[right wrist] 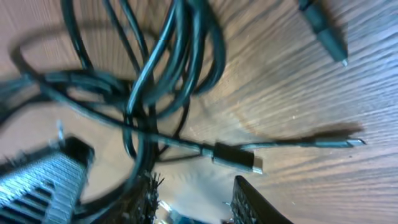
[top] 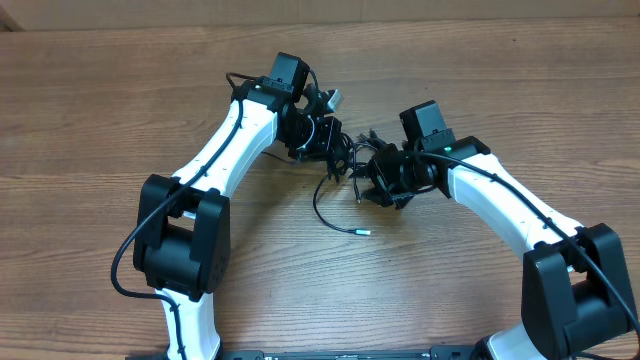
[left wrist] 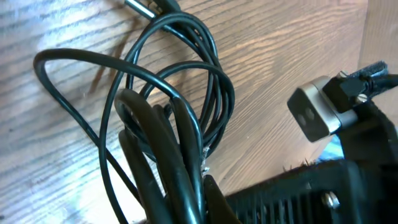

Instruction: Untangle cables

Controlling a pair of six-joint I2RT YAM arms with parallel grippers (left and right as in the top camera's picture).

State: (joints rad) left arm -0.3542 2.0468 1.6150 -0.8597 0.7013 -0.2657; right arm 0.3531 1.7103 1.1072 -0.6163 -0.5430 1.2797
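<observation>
The cables point(top: 343, 152) are a knot of thin black cords in the middle of the table, between my two grippers. One loop trails toward me and ends in a small plug point(top: 362, 233). My left gripper point(top: 318, 135) is shut on a bunch of cable strands point(left wrist: 177, 134), which loop out from its jaws in the left wrist view. My right gripper point(top: 372, 180) sits at the right side of the knot. Its fingers point(right wrist: 249, 199) stand apart with bare wood between them. A strand point(right wrist: 140, 124) runs past the left finger, and a flat plug point(right wrist: 234, 158) lies just ahead.
The wooden table point(top: 120, 90) extends all round the tangle. Another plug end point(right wrist: 323, 31) lies on the wood at the top right of the right wrist view. The right arm's wrist camera point(left wrist: 314, 112) shows close beside the left gripper.
</observation>
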